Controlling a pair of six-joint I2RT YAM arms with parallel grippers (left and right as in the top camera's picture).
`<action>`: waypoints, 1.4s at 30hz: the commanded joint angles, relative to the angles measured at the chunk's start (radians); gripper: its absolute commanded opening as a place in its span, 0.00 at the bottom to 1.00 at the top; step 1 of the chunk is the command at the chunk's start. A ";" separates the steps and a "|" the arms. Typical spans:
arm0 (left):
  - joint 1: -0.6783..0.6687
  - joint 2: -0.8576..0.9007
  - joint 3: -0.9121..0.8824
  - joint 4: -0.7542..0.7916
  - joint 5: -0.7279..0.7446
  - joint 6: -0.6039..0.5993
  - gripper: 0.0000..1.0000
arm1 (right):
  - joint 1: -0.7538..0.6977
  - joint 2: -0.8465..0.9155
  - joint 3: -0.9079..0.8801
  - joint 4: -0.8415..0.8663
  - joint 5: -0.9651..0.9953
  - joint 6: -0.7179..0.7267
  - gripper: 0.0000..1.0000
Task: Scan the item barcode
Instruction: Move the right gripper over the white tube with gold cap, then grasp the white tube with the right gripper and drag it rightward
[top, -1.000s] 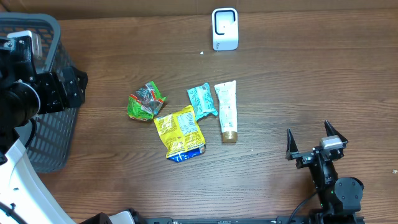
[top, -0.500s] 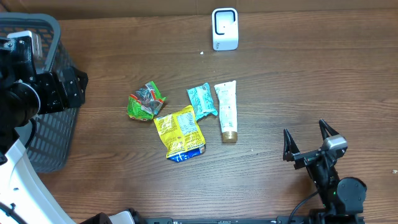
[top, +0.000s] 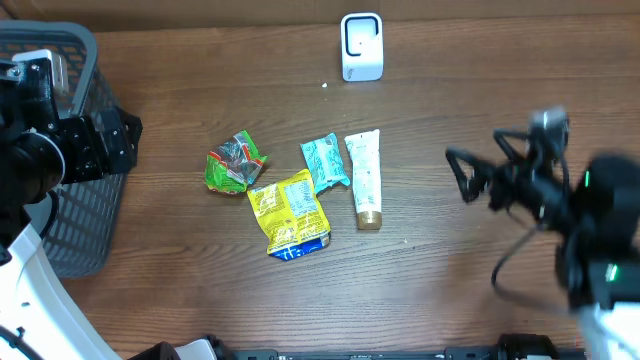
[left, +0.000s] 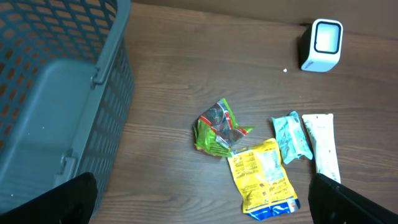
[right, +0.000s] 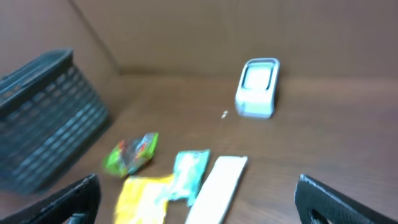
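Several items lie mid-table: a crumpled green packet (top: 236, 162), a yellow packet (top: 289, 212), a teal packet (top: 325, 162) and a white tube (top: 365, 177) with a gold cap. A white barcode scanner (top: 361, 46) stands at the back edge. To the right of the tube, well apart from it, my right gripper (top: 481, 163) is blurred, open and empty. Its wrist view shows the tube (right: 217, 186) and scanner (right: 257, 87) ahead. My left gripper (left: 205, 208) hangs open and empty above the table, with the yellow packet (left: 264, 180) between its fingertips' line of sight.
A grey mesh basket (top: 82, 45) stands at the far left, under and beside the left arm. A cardboard wall runs along the back behind the scanner. Bare wood lies between the items and the right arm.
The right arm has lifted from the front right edge and swung back and left toward the items, still open. The left arm and the items have not moved.
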 joint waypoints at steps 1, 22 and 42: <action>0.008 -0.002 -0.003 0.002 0.014 0.018 1.00 | -0.006 0.174 0.214 -0.138 -0.075 -0.005 1.00; 0.008 -0.002 -0.003 0.002 0.014 0.018 1.00 | 0.246 0.832 0.657 -0.246 -0.097 0.022 0.86; 0.008 -0.002 -0.003 0.002 0.014 0.018 1.00 | 0.486 1.164 0.759 -0.280 0.285 0.150 0.18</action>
